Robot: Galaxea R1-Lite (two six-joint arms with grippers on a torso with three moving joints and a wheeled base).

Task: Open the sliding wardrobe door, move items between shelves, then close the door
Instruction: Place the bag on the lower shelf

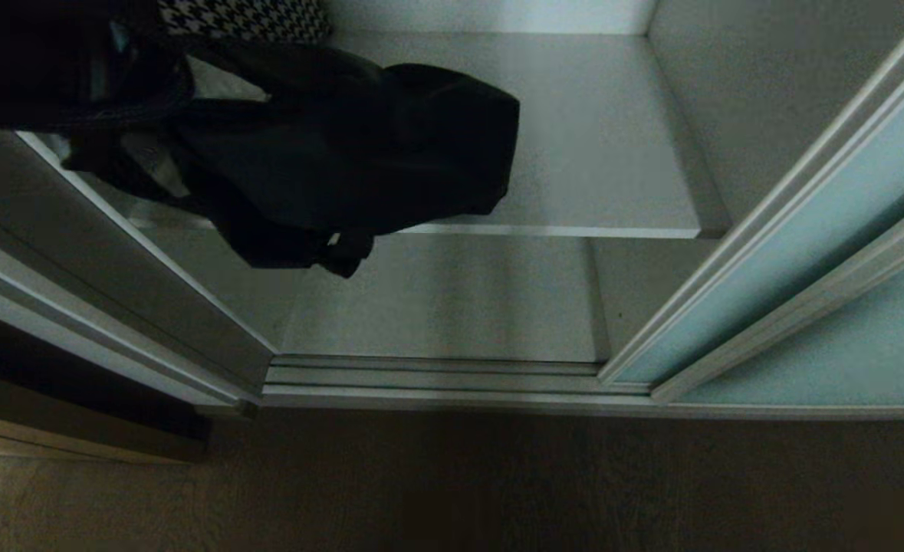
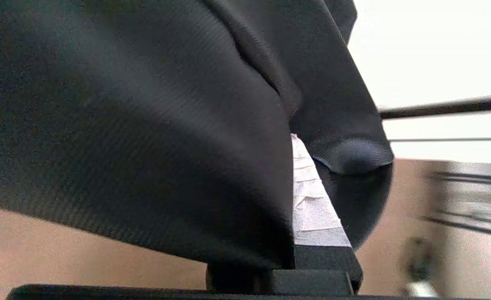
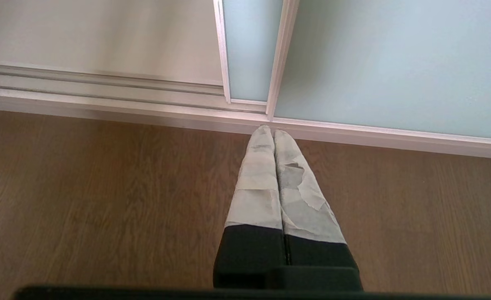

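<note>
Left gripper (image 2: 299, 200): fingers clamped tight on black garment (image 1: 359, 153), dangling past upper shelf's (image 1: 605, 153) front edge
Right gripper (image 3: 275, 166): fingers pressed together, nothing held, over floor (image 3: 103, 200)

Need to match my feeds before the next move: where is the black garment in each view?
Head view: black garment hangs upper left, over the upper shelf's front edge.
Left wrist view: it fills most of the picture, clamped in the shut left pincer.
Right wrist view: not in it.
Shared landmark: the sliding wardrobe door, also seen in the right wrist view.
</note>
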